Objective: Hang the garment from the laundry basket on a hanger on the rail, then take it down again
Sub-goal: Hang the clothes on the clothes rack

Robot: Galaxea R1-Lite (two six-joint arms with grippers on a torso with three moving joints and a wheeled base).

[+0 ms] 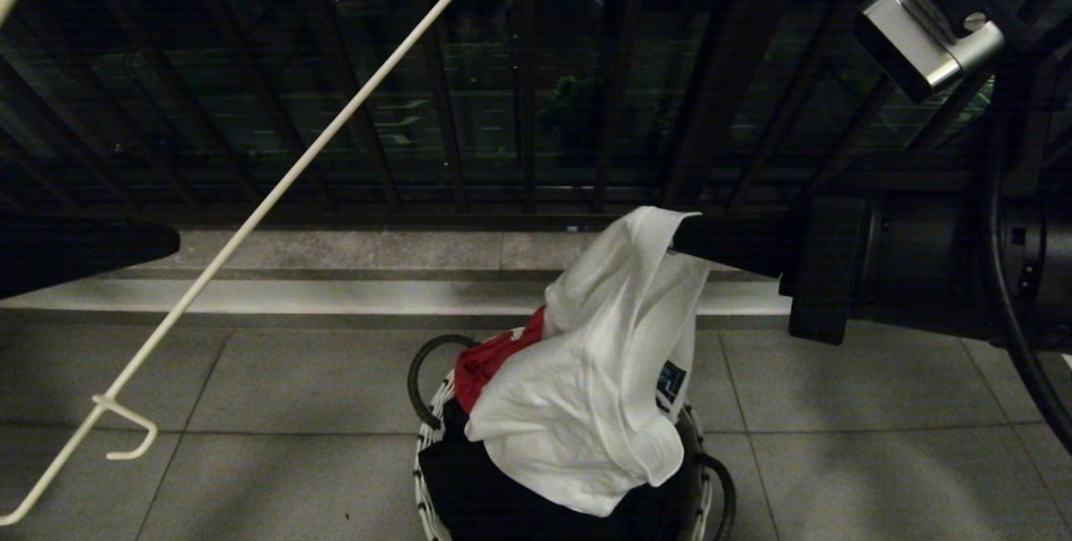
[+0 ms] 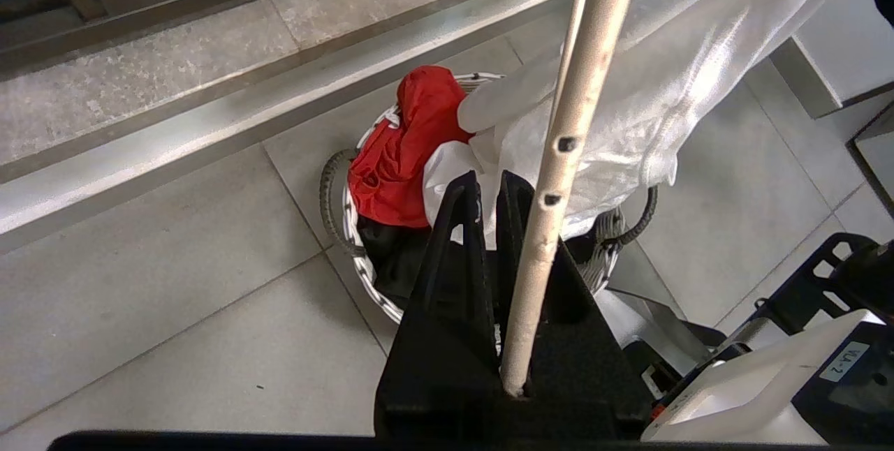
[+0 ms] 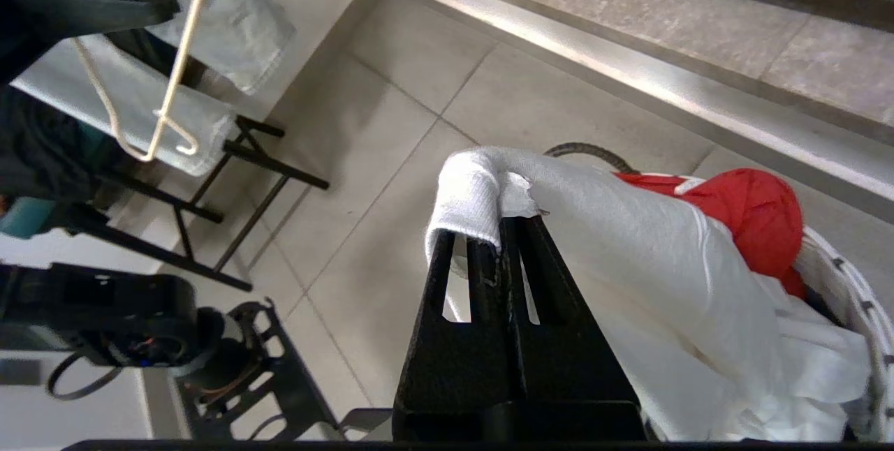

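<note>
Right end effector (image 3: pixel 506 227) half-hidden under pinched garment (image 1: pixel 586 373)

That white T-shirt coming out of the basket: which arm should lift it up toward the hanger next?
The right. Its end effector is already shut on the white T-shirt, still half in the laundry basket. The left end effector is occupied holding the hanger.

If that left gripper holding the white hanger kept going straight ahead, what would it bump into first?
Probably the raised part of the white T-shirt: the left gripper points nearly level toward it, across above the basket. Depth is hard to judge.
</note>
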